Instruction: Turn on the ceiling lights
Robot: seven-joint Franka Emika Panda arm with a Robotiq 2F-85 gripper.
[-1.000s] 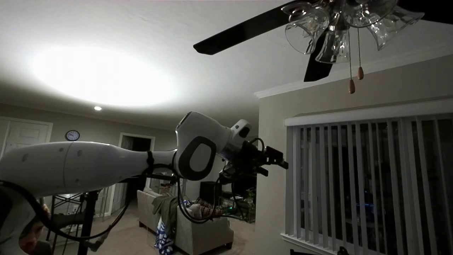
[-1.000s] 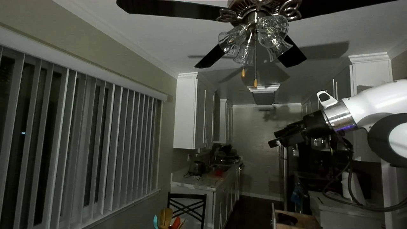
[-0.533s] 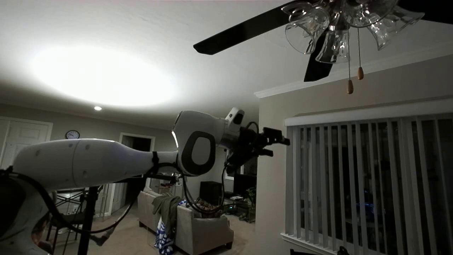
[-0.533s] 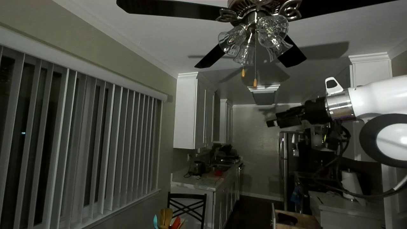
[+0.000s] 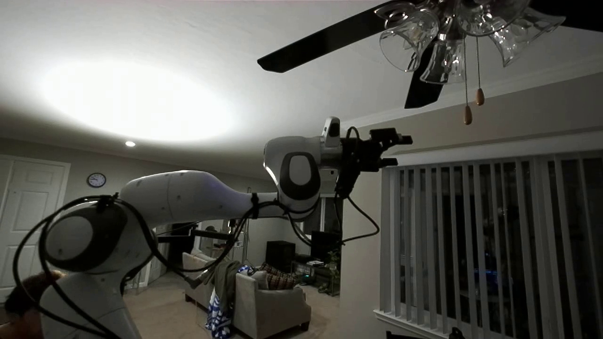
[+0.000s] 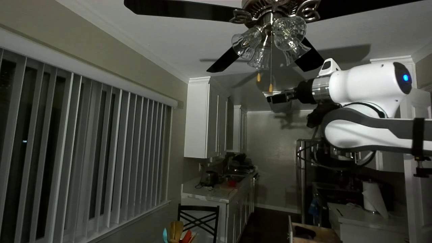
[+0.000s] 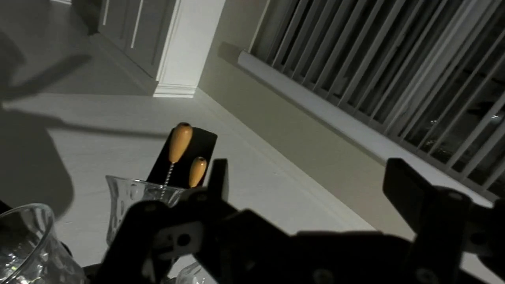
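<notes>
Wrist view: the gripper (image 7: 307, 177), raised and levelled within the last second, has its fingers (image 7: 218, 179) spread wide and empty. Two wooden pulls (image 7: 180, 142) hang near but not between them; above, in an exterior view, are the unlit glass shades (image 6: 260, 57) of the ceiling fan (image 6: 266, 6). I judge the reach nearly done, aim and grip yet to come; which pull lights them I cannot tell.

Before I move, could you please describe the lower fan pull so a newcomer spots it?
Find the dark-bladed ceiling fan, then look below its clear glass shades. The lower pull is the tan teardrop reaching further down than its twin in both exterior views.
</notes>
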